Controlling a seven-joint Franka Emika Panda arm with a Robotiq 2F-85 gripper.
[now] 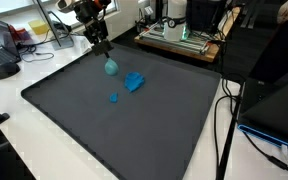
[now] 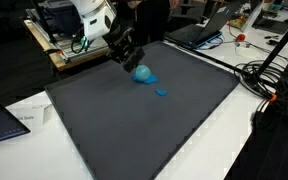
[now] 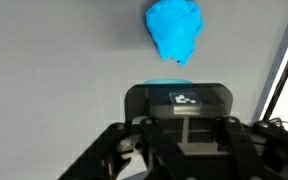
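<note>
My gripper (image 1: 106, 52) (image 2: 131, 62) reaches down over the far part of a dark grey mat (image 1: 104, 130) (image 2: 134, 130). A round teal object (image 1: 110, 68) (image 2: 141, 72) sits right at its fingertips, and the jaws look shut on it. In the wrist view only a thin teal edge (image 3: 169, 84) shows past the black gripper (image 3: 177, 100). Just beyond lies a crumpled bright blue lump (image 3: 174, 30) (image 1: 134, 82) (image 2: 152, 80). A small blue piece (image 1: 114, 97) (image 2: 162, 92) lies apart on the mat.
In an exterior view, a wooden board with equipment (image 1: 179, 40) stands behind the mat, cables (image 1: 224, 110) run along one side, and a laptop (image 1: 279, 115) sits beside them. More cables (image 2: 269, 85) and a desk with a laptop (image 2: 199, 30) border the mat.
</note>
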